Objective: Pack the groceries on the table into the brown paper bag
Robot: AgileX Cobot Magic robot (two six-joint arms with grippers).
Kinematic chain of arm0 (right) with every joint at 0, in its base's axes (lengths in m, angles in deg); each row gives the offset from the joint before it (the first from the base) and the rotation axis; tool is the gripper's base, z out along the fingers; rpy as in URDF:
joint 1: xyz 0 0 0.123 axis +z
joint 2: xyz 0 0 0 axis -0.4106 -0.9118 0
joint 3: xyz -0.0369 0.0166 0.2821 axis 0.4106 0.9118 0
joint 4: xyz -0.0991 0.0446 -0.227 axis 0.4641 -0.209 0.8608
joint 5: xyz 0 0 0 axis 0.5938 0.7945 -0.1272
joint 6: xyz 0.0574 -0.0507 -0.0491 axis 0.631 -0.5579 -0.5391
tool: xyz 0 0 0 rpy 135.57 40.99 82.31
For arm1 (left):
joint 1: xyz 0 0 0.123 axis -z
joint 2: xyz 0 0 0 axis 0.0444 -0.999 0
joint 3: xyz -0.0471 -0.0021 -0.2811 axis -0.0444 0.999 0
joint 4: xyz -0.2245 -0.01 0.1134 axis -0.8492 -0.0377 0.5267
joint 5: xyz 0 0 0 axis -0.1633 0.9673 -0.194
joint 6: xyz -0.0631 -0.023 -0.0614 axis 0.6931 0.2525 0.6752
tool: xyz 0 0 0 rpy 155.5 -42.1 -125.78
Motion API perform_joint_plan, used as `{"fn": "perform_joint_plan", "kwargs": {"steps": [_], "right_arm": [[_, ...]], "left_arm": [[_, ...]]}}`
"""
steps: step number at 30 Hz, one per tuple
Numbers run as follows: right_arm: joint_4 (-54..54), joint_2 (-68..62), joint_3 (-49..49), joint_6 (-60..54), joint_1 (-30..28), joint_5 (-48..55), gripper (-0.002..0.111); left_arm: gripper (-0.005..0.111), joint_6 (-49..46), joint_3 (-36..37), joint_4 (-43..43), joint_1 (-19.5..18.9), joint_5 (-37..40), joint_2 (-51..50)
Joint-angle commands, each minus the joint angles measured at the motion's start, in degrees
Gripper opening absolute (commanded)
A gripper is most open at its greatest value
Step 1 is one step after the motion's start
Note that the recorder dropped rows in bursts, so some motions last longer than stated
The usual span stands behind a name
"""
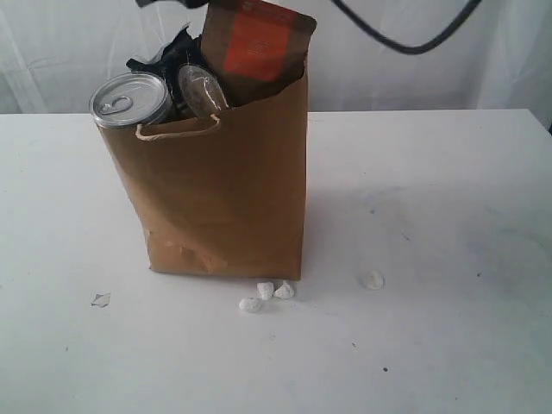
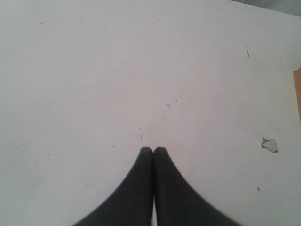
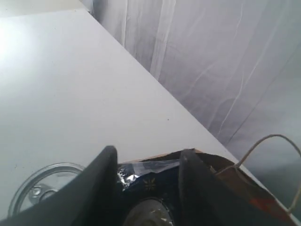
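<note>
Right tool (image 3: 149, 150) splayed above the kraft-brown paper bag (image 1: 224, 190), left tool (image 2: 153, 149) closed, empty — packing looks done; we'd lift clear.

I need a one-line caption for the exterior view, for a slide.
Brown paper bag stands on the white table, a silver-lidded jar and an orange-labelled pouch showing above its rim.

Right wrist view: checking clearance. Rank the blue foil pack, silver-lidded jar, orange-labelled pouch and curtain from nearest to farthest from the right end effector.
1. Blue foil pack, seen between the right end effector's fingers.
2. Silver-lidded jar and orange-labelled pouch, outside opposite fingers: too close to call.
3. Curtain, beyond the table's edge.
</note>
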State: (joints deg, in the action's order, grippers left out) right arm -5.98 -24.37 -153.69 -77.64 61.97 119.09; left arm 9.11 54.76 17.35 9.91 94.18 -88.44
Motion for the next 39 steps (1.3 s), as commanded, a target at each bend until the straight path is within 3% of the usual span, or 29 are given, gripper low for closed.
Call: {"fn": "perform_joint_plan", "kwargs": {"steps": [1, 6, 8, 11, 15, 22, 27, 31, 36, 39], "right_arm": [[2.3, 6.9, -0.6, -0.7, -0.1, 6.0, 0.035], [24.3, 14.4, -0.6, 7.1, -0.1, 16.1, 0.012], [37.9, 17.1, -0.6, 13.3, -0.2, 23.0, 0.001], [52.6, 19.7, -0.2, 23.0, -1.7, 33.3, 0.000], [55.5, 22.0, 3.4, 24.7, -8.4, 37.7, 0.000], [45.9, 22.8, 21.7, 22.6, -22.0, 37.7, 0.000], [36.1, 20.3, 38.3, 23.4, -29.6, 25.1, 0.000], [24.3, 17.3, 45.0, 22.0, -30.3, 23.3, 0.000], [5.0, 13.7, 48.2, 4.0, -30.3, 22.4, 0.000], [-1.3, 12.5, 48.2, -0.4, -30.3, 22.1, 0.000]], "left_arm": [[0.000, 0.0, 0.2, 0.4, 0.1, -0.1, 0.2], [0.000, 0.0, 0.2, 0.4, 0.1, -0.1, 0.2], [0.000, 0.0, 0.2, 0.4, 0.1, -0.1, 0.2], [0.000, 0.0, 0.2, 0.4, 0.1, -0.1, 0.2], [0.000, 0.0, 0.2, 0.4, 0.1, -0.1, 0.2], [0.000, 0.0, 0.2, 0.4, 0.1, -0.1, 0.2], [0.000, 0.0, 0.2, 0.4, 0.1, -0.1, 0.2], [0.000, 0.0, 0.2, 0.4, 0.1, -0.1, 0.2], [0.000, 0.0, 0.2, 0.4, 0.1, -0.1, 0.2], [0.000, 0.0, 0.2, 0.4, 0.1, -0.1, 0.2]]}}
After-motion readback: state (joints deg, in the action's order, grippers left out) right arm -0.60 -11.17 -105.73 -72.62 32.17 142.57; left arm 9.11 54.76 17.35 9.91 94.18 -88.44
